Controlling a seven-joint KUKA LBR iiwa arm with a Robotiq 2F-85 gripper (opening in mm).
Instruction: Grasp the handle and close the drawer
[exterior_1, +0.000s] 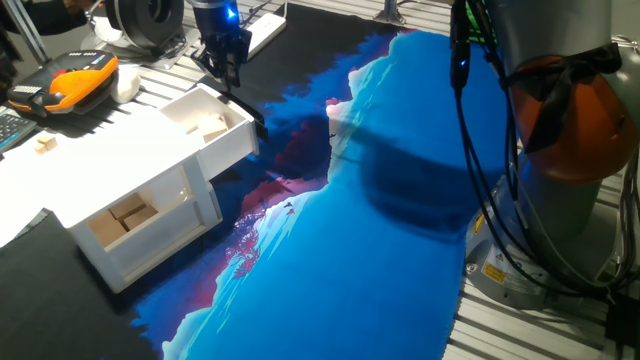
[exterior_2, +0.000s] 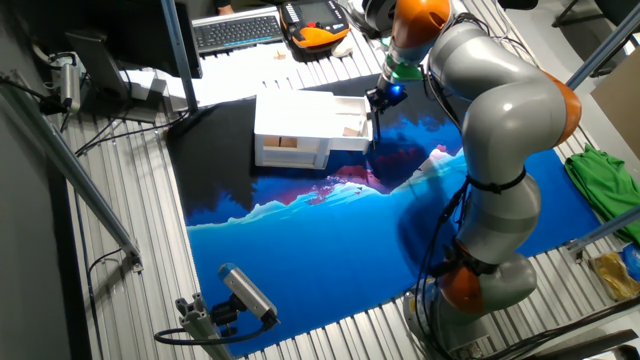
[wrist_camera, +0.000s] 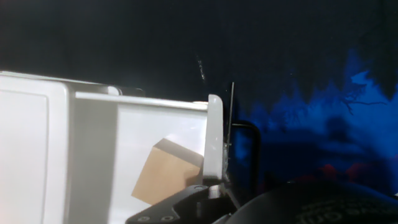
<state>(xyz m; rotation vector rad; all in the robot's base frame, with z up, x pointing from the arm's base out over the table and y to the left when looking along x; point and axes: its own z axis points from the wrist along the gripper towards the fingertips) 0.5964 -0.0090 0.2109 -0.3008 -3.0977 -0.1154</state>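
Observation:
The white drawer (exterior_1: 205, 122) stands pulled out of the white cabinet (exterior_1: 110, 170) and holds light wooden blocks (exterior_1: 212, 128). Its slim black handle (exterior_1: 252, 117) sits on the front panel. My gripper (exterior_1: 231, 76) hangs just above the drawer front and handle, and its jaws look open. In the hand view the front panel (wrist_camera: 214, 143) and the handle (wrist_camera: 248, 158) lie beyond my fingertips (wrist_camera: 186, 204), apart from them. The other fixed view shows the gripper (exterior_2: 376, 104) over the drawer (exterior_2: 350, 120).
The cabinet's lower compartment (exterior_1: 130, 215) holds more wooden blocks. A blue and black cloth (exterior_1: 400, 220) covers the table. An orange and black device (exterior_1: 80, 80) lies behind the cabinet. My arm's base (exterior_1: 560, 150) and cables stand at the right.

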